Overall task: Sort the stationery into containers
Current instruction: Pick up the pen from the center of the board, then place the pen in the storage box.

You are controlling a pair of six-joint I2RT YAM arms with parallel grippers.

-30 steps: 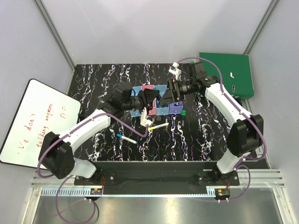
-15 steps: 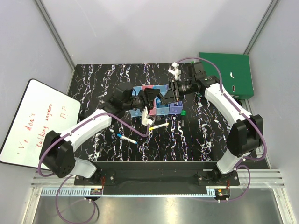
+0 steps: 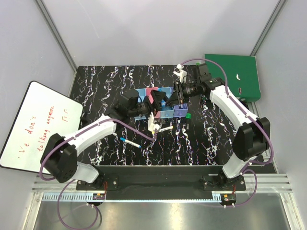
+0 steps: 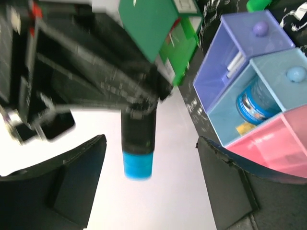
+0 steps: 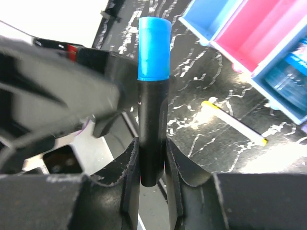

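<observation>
A black marker with a blue cap (image 5: 153, 96) stands upright between the pads of my right gripper (image 5: 152, 158), which is shut on its lower barrel above the containers (image 3: 180, 109). My left gripper (image 4: 151, 182) faces it, open, its fingers well clear on both sides of the blue cap (image 4: 138, 165). The purple bin (image 4: 225, 43) holds a small grey-white stick (image 4: 235, 62). A round blue object (image 4: 256, 103) lies in the light blue bin beside it. On the mat lie a yellow-and-white pen (image 3: 163, 129), a blue-capped white marker (image 3: 130, 142) and a green-capped marker (image 3: 188, 116).
A big green folder (image 3: 235, 74) lies at the back right, just behind the right arm. A whiteboard with red writing (image 3: 38, 124) leans at the left edge. The pink bin (image 5: 259, 33) shows nothing inside.
The right gripper closed on the blue-capped black marker. The left gripper then opened and let go of it.
</observation>
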